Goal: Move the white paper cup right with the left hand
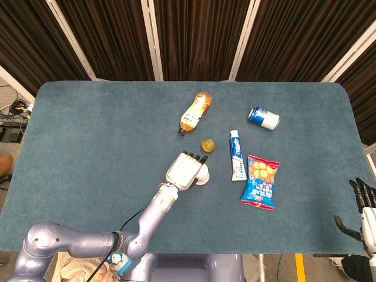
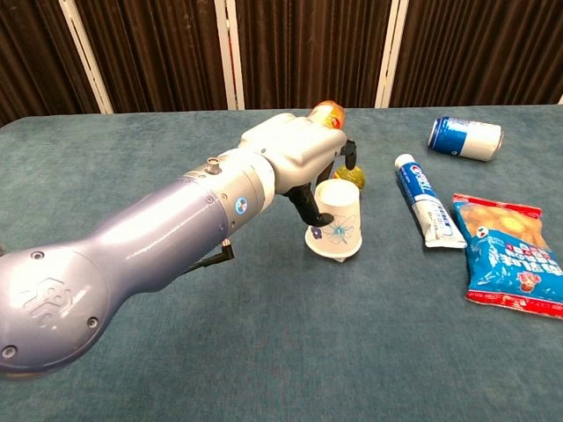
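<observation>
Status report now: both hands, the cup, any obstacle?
Left hand holds white paper cup, upside down. Right hand open, idle. Toothpaste tube lies further right.

Blue-grey carpeted worktop (image 1: 88,135) with rounded corners, dark brown pleated curtains (image 1: 194,35) behind, white vertical strips (image 1: 154,38) between curtain panels, cables on the floor (image 1: 14,108) at left

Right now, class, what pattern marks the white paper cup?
Small blue-purple flower print on the white paper cup; chest view.
</observation>
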